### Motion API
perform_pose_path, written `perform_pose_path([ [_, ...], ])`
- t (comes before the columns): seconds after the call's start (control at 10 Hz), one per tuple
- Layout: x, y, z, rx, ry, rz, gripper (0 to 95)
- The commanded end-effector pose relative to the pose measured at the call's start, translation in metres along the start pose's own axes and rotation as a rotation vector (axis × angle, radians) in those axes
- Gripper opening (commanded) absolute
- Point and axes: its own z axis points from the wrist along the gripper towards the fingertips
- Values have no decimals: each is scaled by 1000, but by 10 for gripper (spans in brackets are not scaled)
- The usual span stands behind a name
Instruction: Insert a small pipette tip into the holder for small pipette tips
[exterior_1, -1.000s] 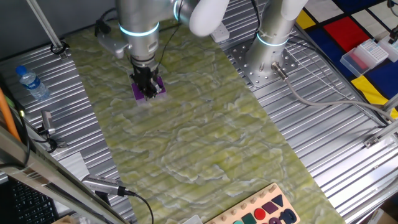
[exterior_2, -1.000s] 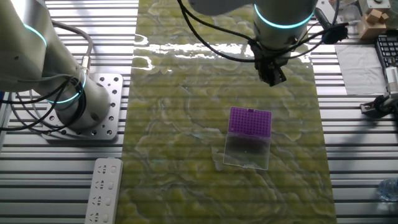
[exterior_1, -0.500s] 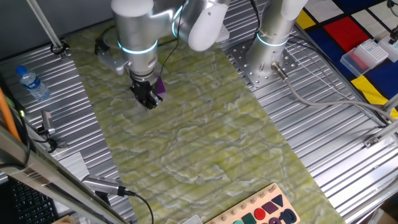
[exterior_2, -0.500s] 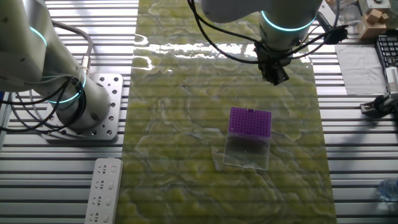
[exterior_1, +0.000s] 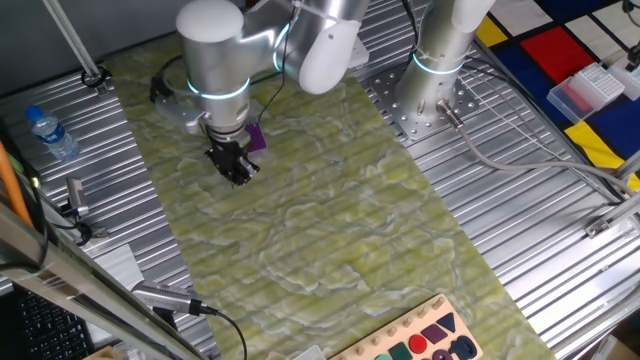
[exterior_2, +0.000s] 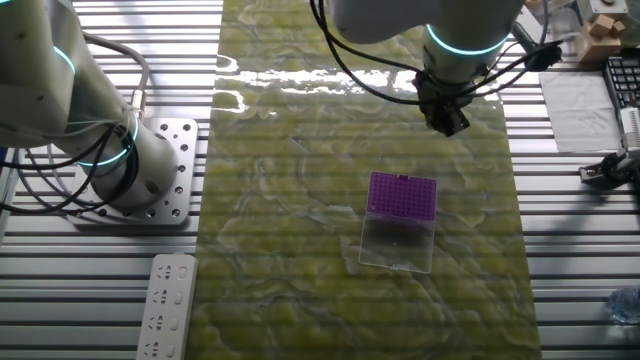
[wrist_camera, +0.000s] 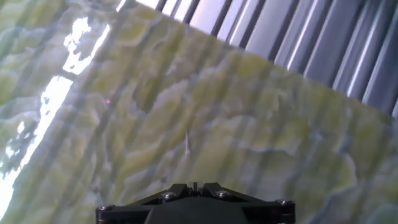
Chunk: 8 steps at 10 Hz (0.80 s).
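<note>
Hovering over bare green mat, the claw (wrist_camera: 194, 186) looks clenched, its fingers meeting in the hand view; a thin pale sliver (wrist_camera: 187, 142) ahead of it may be the pipette tip, though I cannot tell whether it is held. The purple holder (exterior_2: 403, 195), with its clear lid flat beside it, sits well apart on the counter (exterior_2: 300, 280). Compared with a second ago, the claw has moved down a little.

You're looking at a ribbed metal table (exterior_1: 520, 230) with a green marbled mat (exterior_1: 330, 220) running diagonally across it. At the left edge stands a water bottle (exterior_1: 50, 133); upper right, a mat of coloured squares (exterior_1: 560, 50). Glare, perhaps from overhead lighting, streaks the mat's top in the other fixed view.
</note>
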Motion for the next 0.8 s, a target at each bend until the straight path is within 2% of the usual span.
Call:
perform_pose_path([
  [0.1,-1,1,5,3,0,2,0],
  [0.6,-1,1,3,-11,70,-1,0],
  [0.8,-1,1,3,-17,103,42,0],
])
